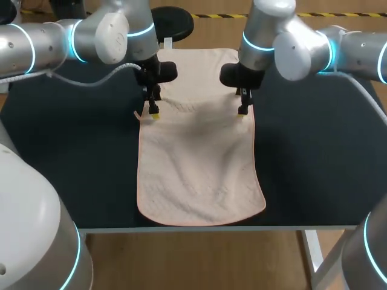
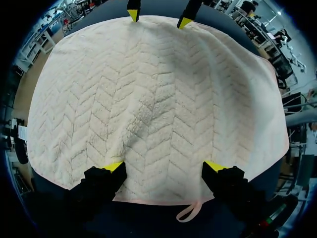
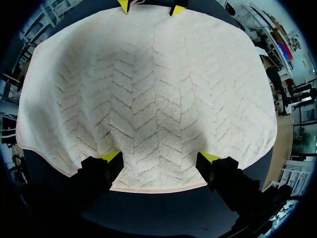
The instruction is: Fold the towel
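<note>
Left gripper and right gripper both stand spread. Their yellow tips sit just inside opposite long edges of the cream herringbone towel, and neither is pinching anything. For a clean fold, I judge that each should close on its hem at matching points, then both lift together. Both wrists point nearly straight down, facing each other across the cloth, which lies flat on the dark table.

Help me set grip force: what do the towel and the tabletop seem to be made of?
The towel looks like soft cotton terry: a fuzzy cream pile with zigzag ridges, a stitched pinkish hem and limp wrinkles. The tabletop looks dark and matte, without glare; whether mat or coating, I cannot tell.
</note>
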`<action>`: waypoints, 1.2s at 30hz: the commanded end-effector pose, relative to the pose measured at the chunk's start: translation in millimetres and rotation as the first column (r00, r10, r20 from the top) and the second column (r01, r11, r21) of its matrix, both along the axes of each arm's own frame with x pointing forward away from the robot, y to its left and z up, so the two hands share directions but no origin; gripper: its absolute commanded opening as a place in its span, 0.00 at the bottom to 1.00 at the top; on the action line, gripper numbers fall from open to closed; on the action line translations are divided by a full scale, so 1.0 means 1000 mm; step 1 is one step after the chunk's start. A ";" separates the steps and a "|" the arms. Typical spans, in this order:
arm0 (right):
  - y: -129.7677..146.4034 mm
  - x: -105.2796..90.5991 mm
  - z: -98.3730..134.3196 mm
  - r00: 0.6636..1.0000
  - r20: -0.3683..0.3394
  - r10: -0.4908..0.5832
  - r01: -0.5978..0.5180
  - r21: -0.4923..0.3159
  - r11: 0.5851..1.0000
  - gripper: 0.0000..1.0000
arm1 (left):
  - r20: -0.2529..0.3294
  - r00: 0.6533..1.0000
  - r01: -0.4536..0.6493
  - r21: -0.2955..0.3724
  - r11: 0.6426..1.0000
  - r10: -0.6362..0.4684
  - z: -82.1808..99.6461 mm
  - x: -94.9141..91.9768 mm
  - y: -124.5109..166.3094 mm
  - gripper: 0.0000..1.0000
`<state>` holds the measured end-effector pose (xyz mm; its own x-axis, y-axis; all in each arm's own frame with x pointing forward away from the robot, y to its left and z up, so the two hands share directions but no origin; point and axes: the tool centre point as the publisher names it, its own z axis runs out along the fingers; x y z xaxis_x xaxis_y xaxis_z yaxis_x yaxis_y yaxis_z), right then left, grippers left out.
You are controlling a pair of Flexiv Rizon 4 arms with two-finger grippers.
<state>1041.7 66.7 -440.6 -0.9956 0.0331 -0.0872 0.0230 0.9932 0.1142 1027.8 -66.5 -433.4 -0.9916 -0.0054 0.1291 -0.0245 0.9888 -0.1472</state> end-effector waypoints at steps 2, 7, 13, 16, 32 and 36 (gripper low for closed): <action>0.001 0.004 -0.007 1.000 -0.022 -0.001 0.001 -0.007 1.000 1.00 | 0.012 1.000 -0.010 0.019 1.000 0.010 -0.007 -0.004 -0.003 1.00; 0.001 0.002 -0.007 1.000 -0.030 -0.002 0.001 -0.014 1.000 0.98 | 0.018 1.000 -0.019 0.033 0.999 0.019 -0.014 -0.002 -0.005 1.00; -0.001 0.000 -0.005 0.999 -0.033 -0.001 0.000 -0.018 1.000 0.06 | 0.015 0.999 -0.040 0.040 0.998 0.039 -0.021 0.001 -0.006 0.43; -0.002 -0.002 -0.002 1.000 -0.028 0.005 -0.005 -0.019 1.000 0.00 | 0.013 0.998 -0.058 0.035 0.998 0.058 -0.021 0.003 -0.006 0.00; -0.007 -0.012 0.015 1.000 -0.004 -0.002 0.002 0.002 1.000 0.00 | 0.066 0.996 -0.058 -0.012 0.998 0.059 0.013 -0.001 -0.002 0.00; -0.008 -0.012 0.023 1.000 0.010 0.003 -0.003 0.014 1.000 0.00 | 0.112 0.992 -0.056 -0.025 0.998 0.058 0.029 0.001 0.001 0.00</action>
